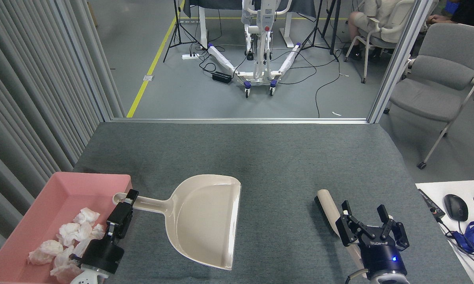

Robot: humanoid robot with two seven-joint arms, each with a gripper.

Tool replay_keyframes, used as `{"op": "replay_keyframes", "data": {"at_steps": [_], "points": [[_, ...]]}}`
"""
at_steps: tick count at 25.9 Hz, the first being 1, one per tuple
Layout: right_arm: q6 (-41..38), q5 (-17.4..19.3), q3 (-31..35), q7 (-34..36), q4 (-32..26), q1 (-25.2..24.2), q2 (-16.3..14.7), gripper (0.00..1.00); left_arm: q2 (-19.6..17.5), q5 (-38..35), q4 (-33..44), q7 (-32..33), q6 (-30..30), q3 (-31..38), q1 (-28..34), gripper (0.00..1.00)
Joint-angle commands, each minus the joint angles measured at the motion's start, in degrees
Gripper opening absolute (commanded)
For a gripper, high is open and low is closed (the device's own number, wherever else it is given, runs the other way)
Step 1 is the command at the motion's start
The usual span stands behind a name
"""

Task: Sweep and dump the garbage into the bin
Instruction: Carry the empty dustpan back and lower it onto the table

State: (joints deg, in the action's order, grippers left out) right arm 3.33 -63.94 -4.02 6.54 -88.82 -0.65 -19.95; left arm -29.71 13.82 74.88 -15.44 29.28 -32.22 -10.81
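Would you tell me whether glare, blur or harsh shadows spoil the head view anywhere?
Head view: sharp throughout, evenly lit; mild sheen streaks on the dustpan near its lip; only soft shadows on the grey mat; the tissue wads in the pink bin look slightly washed out.

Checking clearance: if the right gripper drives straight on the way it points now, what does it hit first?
Nothing on the table, it seems: the open right gripper points up-frame, the brush just left of that line. Beyond lies bare grey mat. Depth is unclear.

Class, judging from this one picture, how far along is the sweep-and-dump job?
Nearly finished. Done: the tissue wads lie in the pink bin and none shows on the mat. In hand: the left hand holds the empty dustpan. Left: releasing it; the brush already lies beside the open right hand.
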Motion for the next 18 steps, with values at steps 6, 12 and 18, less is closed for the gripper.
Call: {"op": "replay_keyframes", "data": {"at_steps": [6,12,18], "points": [[-0.1,0.0,0.1,0.4,0.1,-0.2,0.4,0.98,5.9,-10.0,-0.7,-1.0,-7.9,0.3,0.1,0.00],[-0.2,-0.7,0.1,0.3,0.0,-0.4,0.8,0.98,6.8,-10.2,-1.0,-2.3,-9.8,0.4,1.1,0.00],[-0.3,-0.1,0.1,0.2,-0.5,-0.4,1.4,0.98,8.8,-10.7,-1.1,-3.7,-9.9,0.5,2.5,0.00]]}}
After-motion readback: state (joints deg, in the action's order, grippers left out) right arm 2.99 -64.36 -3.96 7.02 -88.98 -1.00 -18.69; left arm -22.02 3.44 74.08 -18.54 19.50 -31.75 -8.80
